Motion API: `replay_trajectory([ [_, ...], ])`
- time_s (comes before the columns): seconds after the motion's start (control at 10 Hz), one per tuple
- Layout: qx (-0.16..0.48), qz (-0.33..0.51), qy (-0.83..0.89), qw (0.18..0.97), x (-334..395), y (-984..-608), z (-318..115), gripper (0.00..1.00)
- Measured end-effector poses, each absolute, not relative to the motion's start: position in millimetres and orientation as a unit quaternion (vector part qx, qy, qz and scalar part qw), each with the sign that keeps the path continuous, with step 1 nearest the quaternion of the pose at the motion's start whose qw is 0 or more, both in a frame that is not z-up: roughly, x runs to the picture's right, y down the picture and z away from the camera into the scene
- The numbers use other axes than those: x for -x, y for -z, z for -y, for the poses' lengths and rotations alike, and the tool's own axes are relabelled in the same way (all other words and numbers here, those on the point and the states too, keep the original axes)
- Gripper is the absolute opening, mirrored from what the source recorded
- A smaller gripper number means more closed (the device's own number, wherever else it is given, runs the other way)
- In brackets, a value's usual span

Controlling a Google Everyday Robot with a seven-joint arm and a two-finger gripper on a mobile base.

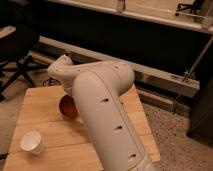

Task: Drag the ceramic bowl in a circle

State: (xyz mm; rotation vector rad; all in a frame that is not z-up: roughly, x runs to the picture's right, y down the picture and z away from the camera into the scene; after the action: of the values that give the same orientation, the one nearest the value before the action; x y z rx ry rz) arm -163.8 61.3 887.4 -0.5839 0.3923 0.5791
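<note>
The ceramic bowl [67, 106], glossy orange-red, sits on the wooden table [42, 102] left of centre, its right side covered by my arm. My big white arm [102, 105] runs from the lower right up across the table, and its wrist end [60, 72] bends down just behind the bowl. The gripper is hidden behind the arm at the bowl, shut. Whether it holds the bowl's rim cannot be seen.
A white paper cup [32, 142] stands near the table's front left corner. A black office chair [17, 55] stands to the left. A dark wall with a metal rail [165, 82] runs behind. Speckled floor [175, 135] lies to the right.
</note>
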Motion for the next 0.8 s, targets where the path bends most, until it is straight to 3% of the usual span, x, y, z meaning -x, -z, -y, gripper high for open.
replay_trajectory([
  [0.5, 0.323, -0.219, -0.143, 0.909, 165, -831, -137, 0.00],
  [0.8, 0.329, -0.166, -0.086, 0.926, 242, -819, -149, 0.00],
])
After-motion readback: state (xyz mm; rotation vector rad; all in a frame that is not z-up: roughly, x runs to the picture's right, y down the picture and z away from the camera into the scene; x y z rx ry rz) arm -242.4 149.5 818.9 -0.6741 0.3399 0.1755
